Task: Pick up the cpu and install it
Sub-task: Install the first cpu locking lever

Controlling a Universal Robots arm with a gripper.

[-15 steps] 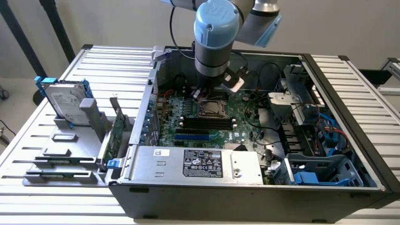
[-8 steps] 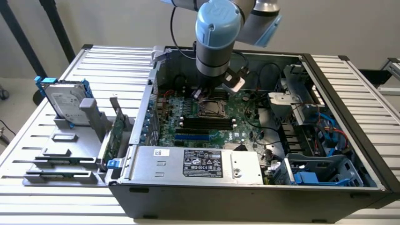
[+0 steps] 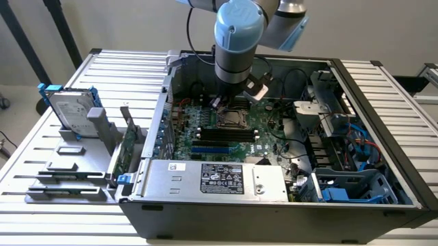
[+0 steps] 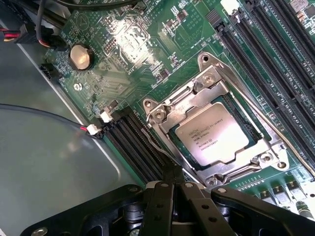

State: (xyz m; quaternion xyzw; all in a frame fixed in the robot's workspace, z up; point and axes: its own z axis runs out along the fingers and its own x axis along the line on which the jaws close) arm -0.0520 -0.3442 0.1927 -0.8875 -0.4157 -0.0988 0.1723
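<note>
The cpu (image 4: pixel 212 133), a flat silver-grey square with printed text, lies in the motherboard's socket, framed by the metal retention bracket (image 4: pixel 206 78). My gripper (image 4: pixel 173 183) is shut with nothing between its black fingers. It hovers just beside the socket's edge, where a thin metal lever (image 4: pixel 156 147) runs toward the fingertips. In the exterior view the gripper (image 3: pixel 220 101) hangs inside the open computer case, just above the socket (image 3: pixel 233 119), at the far side of it.
Black memory slots (image 4: pixel 275 59) flank the socket, with a coin battery (image 4: pixel 80 56) nearby. A hard drive with blue rails (image 3: pixel 68 110) and a green card (image 3: pixel 126 148) stand in a grey holder on the exterior view's left. A labelled silver metal box covers the left part of the case's front.
</note>
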